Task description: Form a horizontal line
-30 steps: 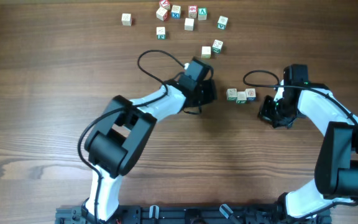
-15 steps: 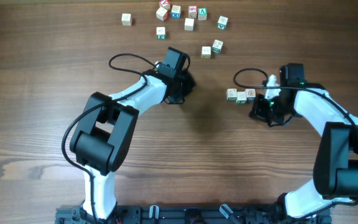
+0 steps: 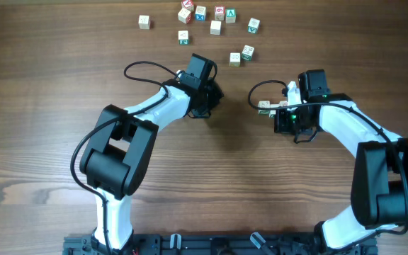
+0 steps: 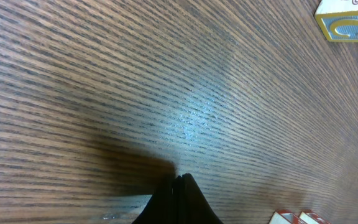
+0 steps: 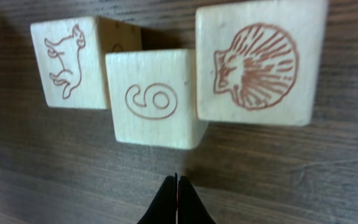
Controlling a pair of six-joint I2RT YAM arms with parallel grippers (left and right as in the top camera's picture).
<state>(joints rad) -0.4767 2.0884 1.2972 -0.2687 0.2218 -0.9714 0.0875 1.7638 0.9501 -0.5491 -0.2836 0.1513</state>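
Note:
The horizontal line is three pale wooden cubes side by side in the right wrist view: an animal cube (image 5: 70, 62), a "6" cube (image 5: 154, 99) and a shell cube (image 5: 260, 62). The "6" cube sits slightly out of line, nearer my fingers. In the overhead view the row (image 3: 264, 105) is partly covered by my right arm. My right gripper (image 3: 282, 117) (image 5: 176, 182) is shut and empty, its tips just short of the "6" cube. My left gripper (image 3: 205, 100) (image 4: 180, 182) is shut and empty over bare wood, left of the row.
Several loose cubes lie at the far edge (image 3: 215, 27), one apart at the left (image 3: 144, 22), two nearer the row (image 3: 247, 52). A yellow-lettered cube (image 4: 348, 25) and red-edged cubes (image 4: 291, 218) show in the left wrist view. Cables loop by both wrists.
My right gripper has moved left and up, closing in on the row of cubes. My left gripper moved left and away from the row a second ago and has since stayed still.

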